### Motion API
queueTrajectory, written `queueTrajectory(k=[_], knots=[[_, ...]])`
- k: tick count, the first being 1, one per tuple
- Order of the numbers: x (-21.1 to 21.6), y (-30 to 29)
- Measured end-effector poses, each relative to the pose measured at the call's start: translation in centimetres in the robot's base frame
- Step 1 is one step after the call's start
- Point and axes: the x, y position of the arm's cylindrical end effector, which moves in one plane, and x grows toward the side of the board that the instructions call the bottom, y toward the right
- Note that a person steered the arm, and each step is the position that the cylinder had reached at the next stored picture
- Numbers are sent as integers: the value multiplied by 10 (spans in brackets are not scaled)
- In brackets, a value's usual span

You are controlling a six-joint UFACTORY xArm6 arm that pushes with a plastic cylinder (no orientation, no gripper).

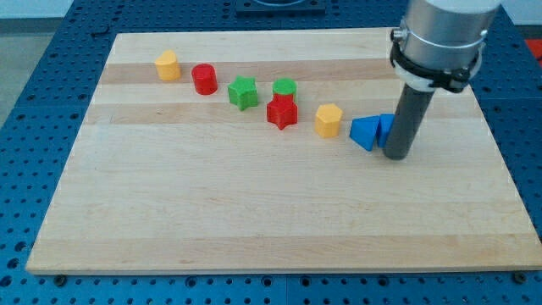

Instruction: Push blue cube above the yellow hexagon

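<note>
Fingers are absent; your rod's tip (396,156) touches the blue cube (386,127) near the counter's (254,220) right edge, blue triangle (364,133) alongside. Next, steer it past the yellow hexagon (329,119), toward the far edge.

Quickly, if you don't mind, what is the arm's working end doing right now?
No pincer: my tip holds nothing; it rests against the view's right side of the blue blocks, right of the yellow hexagon.

A wooden board (254,212) is seen carrying, from upper left to right, yellow (168,65), red (204,79), green star (243,92), green (284,87), red star (281,112), yellow hexagon (329,120) and blue (365,132) blocks.
</note>
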Motion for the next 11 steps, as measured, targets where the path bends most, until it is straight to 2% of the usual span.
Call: queueTrajectory(k=[3,5,6,7,8,11], knots=[[-66,-3],[-67,64],[-84,77],[-106,64],[-109,33],[-91,38]])
